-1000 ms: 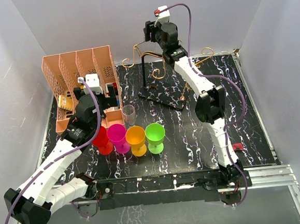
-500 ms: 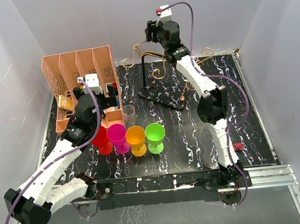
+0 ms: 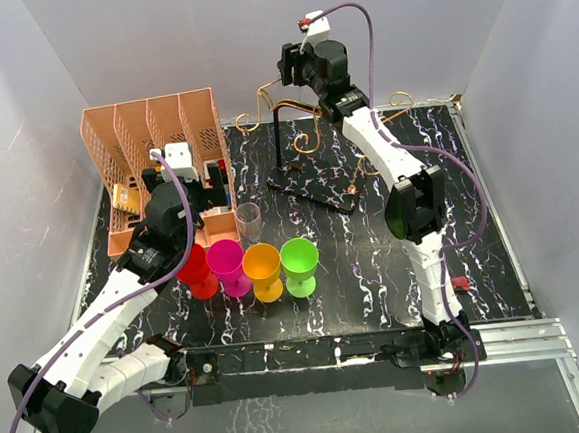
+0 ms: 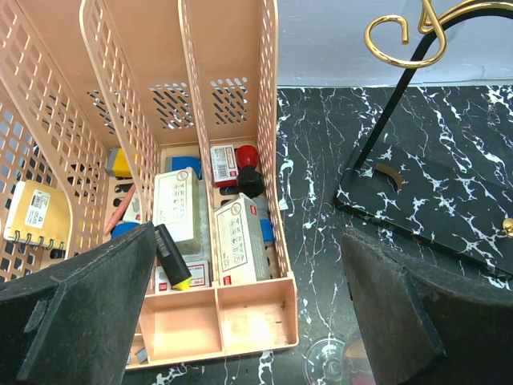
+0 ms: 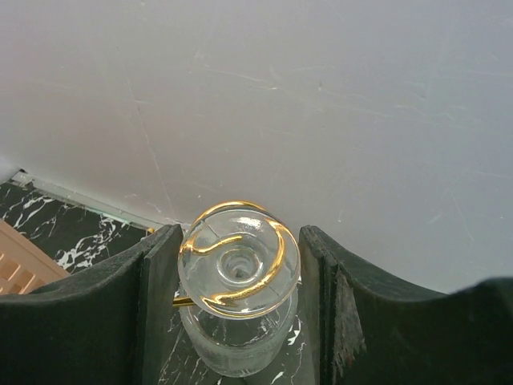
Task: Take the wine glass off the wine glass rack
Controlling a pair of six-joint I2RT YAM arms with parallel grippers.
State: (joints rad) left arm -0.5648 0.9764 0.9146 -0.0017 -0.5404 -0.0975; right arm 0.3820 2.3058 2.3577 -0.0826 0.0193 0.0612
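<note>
Since a second ago the right arm (image 3: 409,207) has swung its elbow a little toward the right edge of the overhead view, and its wrist has crept a little without rising; the left arm (image 3: 125,290) has not stirred. Nearest the bases, low and left of centre in the overhead view, a row of coloured goblets (image 3: 262,264) stands on the counter (image 3: 374,270), with a clear glass (image 3: 249,220) just behind it. Above that, the left claw (image 4: 248,241) hangs with its jaws wide apart and holding nothing, over the near end of the peach organiser (image 3: 152,127). Farther back, at upper centre, the wine glass rack (image 3: 280,142) stands on its black base with its gold arms spread. At the very back the right claw (image 5: 239,241) is at the left scroll of the rack. In the wrist view its fingers (image 5: 156,305) sit tight against both sides of the wine glass (image 5: 238,261), clamped on it as far as can be seen. The glass hangs foot-up at lower centre of that view, with the gold curl crossing its foot, so it is on the rack and not yet free. The small drift of the arm reads as the start of drawing the glass along the wire. The foot probably has to clear the open end of the curl before it can come away, and a crooked pull could snag it or tip the rack.
</note>
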